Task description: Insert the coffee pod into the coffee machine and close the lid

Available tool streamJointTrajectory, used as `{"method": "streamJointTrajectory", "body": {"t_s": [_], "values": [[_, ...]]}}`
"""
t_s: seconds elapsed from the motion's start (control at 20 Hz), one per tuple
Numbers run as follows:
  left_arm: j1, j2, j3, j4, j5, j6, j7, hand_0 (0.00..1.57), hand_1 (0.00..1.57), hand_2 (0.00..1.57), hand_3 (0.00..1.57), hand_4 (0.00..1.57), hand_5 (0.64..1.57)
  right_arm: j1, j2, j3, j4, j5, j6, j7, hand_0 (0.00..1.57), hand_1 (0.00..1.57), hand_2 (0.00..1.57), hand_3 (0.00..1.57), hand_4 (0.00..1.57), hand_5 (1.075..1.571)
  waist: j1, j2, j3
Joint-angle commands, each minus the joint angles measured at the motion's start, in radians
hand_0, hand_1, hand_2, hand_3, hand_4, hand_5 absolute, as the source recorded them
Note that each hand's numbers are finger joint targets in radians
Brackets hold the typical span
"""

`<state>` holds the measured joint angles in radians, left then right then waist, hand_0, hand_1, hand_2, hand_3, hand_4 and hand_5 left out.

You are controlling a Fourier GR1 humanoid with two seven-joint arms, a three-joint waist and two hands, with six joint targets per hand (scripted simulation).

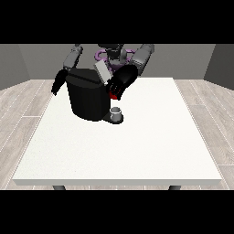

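Note:
The black coffee machine (pixel 87 98) stands on the table's far left part. Its grey lid (pixel 102 72) is tilted up at the top. The hand at the view's right (pixel 120 82) hovers at the machine's upper right side, just beside the lid. A red thing at the machine (pixel 113 95) shows right under that hand. A small grey thing (pixel 117 113) sits on the machine's low base, below the hand. The hand at the view's left (pixel 57 85) hangs down beside the machine's left side, fingers relaxed and holding nothing.
The white table (pixel 151 146) stretches wide towards the camera and to the right of the machine. The robot's torso (pixel 112 54) stands behind the far edge, close behind the machine.

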<state>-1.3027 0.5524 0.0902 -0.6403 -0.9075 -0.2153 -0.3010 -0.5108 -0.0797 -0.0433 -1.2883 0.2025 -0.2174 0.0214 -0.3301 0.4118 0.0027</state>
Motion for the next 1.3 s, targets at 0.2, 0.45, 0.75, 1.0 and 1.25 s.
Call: {"method": "streamJointTrajectory", "body": {"t_s": [0.2,0.45,0.75,1.0,1.25], "values": [[0.009,-0.007,0.004,0.017,-0.024,0.034,0.025,0.00,0.00,0.53,0.44,0.00,1.571,0.007,-0.021,-0.009,0.014,-0.010,0.029,0.012,0.00,0.00,0.00,0.00,0.12,1.571,0.001,-0.034,-0.0023],[0.048,-0.037,0.000,0.024,-0.024,0.030,0.027,0.00,0.00,0.33,0.23,0.00,1.571,0.010,-0.031,-0.043,0.037,-0.030,0.025,-0.005,0.00,0.00,0.00,0.00,0.15,1.571,0.031,-0.050,-0.0023],[0.104,-0.080,0.005,0.011,0.008,-0.052,0.056,0.00,0.00,0.00,0.05,0.00,1.571,0.095,-0.013,-0.065,0.112,-0.049,0.018,0.002,0.00,0.00,0.00,0.00,0.00,1.571,0.121,-0.200,-0.0024],[0.239,-0.218,0.025,-0.030,0.086,-0.070,0.066,0.00,0.00,0.28,0.00,0.00,1.571,0.241,-0.012,-0.089,0.182,-0.065,0.024,-0.108,0.00,0.00,0.00,0.00,0.00,1.571,0.213,-0.349,-0.0023],[0.404,-0.378,0.226,-0.015,0.344,-0.044,-0.017,0.00,0.00,0.00,0.00,0.42,1.571,0.326,0.005,-0.084,0.169,-0.065,0.017,-0.071,0.00,0.00,0.00,0.00,0.00,1.571,0.296,-0.487,-0.0058]]}}
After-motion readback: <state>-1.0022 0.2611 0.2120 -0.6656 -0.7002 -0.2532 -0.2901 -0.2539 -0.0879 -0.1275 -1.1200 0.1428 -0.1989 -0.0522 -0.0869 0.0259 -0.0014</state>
